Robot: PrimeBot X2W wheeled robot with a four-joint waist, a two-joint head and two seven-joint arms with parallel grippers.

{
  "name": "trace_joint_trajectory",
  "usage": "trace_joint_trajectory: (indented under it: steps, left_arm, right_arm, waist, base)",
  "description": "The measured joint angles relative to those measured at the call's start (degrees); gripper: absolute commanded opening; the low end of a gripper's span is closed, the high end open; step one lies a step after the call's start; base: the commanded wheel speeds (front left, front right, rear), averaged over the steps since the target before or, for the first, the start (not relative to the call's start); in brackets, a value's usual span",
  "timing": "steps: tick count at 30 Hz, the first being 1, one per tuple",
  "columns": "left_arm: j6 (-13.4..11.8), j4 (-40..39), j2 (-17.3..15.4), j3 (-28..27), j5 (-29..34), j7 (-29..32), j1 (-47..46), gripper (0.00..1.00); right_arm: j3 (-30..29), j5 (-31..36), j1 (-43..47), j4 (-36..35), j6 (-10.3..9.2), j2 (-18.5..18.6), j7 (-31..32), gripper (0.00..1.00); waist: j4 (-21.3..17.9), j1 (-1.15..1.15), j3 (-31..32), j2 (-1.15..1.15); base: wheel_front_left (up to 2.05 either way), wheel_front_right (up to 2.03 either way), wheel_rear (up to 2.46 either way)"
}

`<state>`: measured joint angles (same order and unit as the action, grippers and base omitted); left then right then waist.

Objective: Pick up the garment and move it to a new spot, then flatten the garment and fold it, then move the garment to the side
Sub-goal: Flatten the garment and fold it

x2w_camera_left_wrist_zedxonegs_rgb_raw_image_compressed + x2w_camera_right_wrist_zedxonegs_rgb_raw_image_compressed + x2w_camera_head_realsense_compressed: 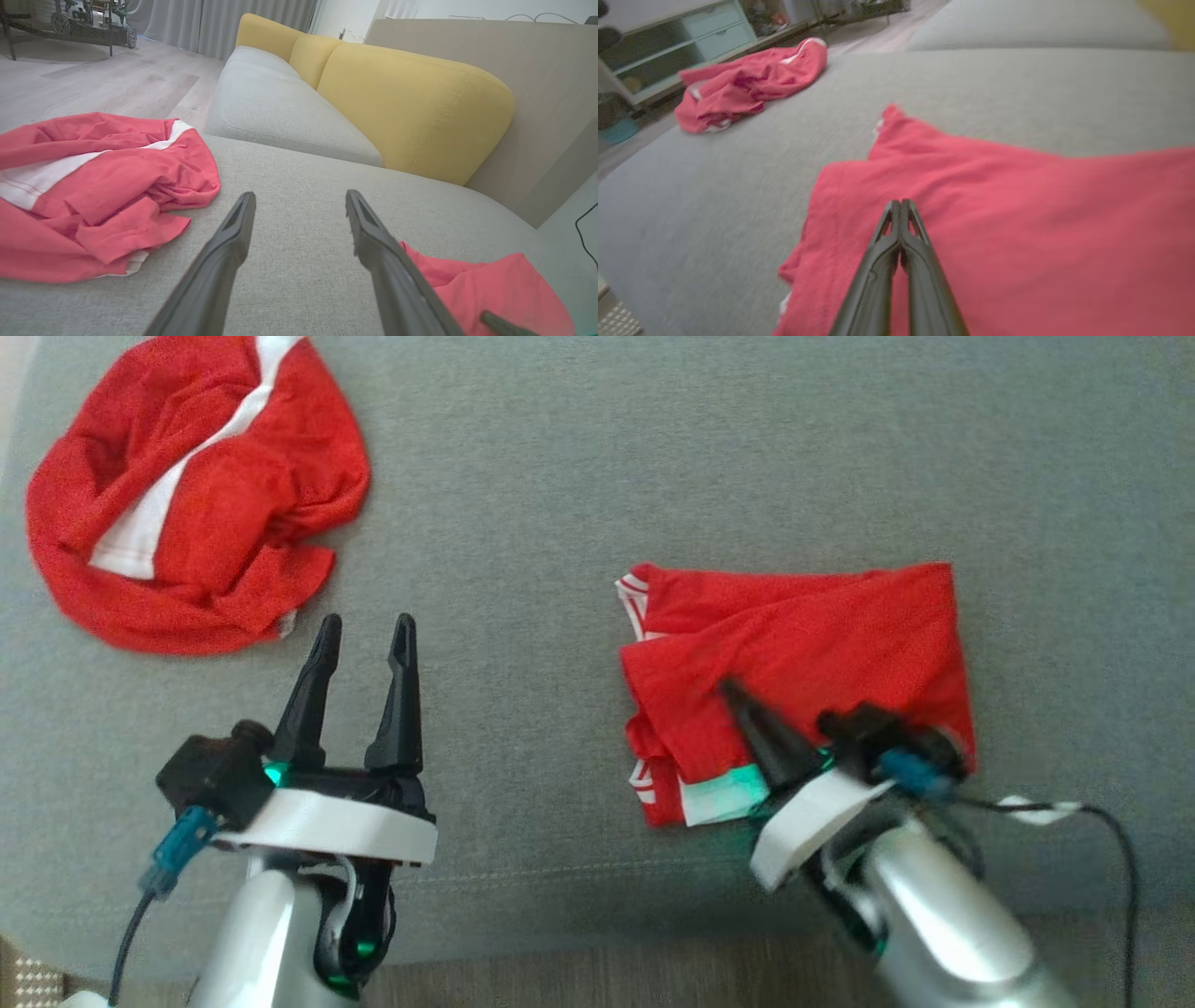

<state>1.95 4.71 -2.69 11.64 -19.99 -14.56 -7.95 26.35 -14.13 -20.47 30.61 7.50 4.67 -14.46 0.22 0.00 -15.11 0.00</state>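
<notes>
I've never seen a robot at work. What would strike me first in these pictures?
Two bright red garments stand out on the grey sofa seat: the crumpled garment with a white stripe at the head view's upper left, the folded garment at the right. The right gripper, shut, points over the folded garment; the left gripper stands open near the crumpled garment.

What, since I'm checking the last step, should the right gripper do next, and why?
Probably open and move off to the right, leaving the folded garment in place: it already lies folded on the sofa, and the shut right gripper is over it.
</notes>
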Motion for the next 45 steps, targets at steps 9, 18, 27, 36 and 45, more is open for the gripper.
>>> trace_joint_trajectory:
  steps: [9, 18, 27, 36, 45]
  left_arm:
    - [0.01, 0.01, 0.00, -0.58, 0.33, 0.00, -0.02, 1.00]
    - [0.16, 0.12, 0.00, -0.58, 0.92, 0.00, -0.57, 1.00]
    - [0.59, 0.54, 0.00, -1.02, 1.26, 0.00, -0.80, 1.00]
    - [0.57, 0.52, 0.00, -0.96, 1.20, 0.00, 0.62, 1.00]
    - [0.40, 0.37, -0.01, -0.79, 1.19, 0.00, 2.09, 1.00]
  right_arm:
    - [-16.17, 7.24, 3.26, -5.54, 0.00, 0.14, 0.00, 0.00]
    - [-19.00, 9.04, 1.34, 2.80, 0.00, -0.80, 0.00, 0.00]
    - [-18.95, 7.60, -2.09, 6.37, 0.00, -0.85, 0.00, 0.00]
    - [-24.69, 5.93, 3.66, -10.11, 0.00, -0.77, 0.00, 0.00]
    - [-27.38, 8.44, 8.05, -21.08, 0.00, -0.93, 0.00, 1.00]
  waist:
    - [-2.32, 0.00, 0.73, 0.00]
    - [-3.07, 0.00, -0.29, 0.00]
    - [-3.37, 0.00, 0.68, 0.00]
    - [-4.53, 0.00, 3.40, 0.00]
    - [-5.24, 0.00, 5.48, 0.00]
  base:
    - [0.00, 0.00, 0.00]
    - [0.00, 0.00, 0.00]
    - [0.00, 0.00, 0.00]
    - [0.00, 0.00, 0.00]
    - [0.00, 0.00, 0.00]
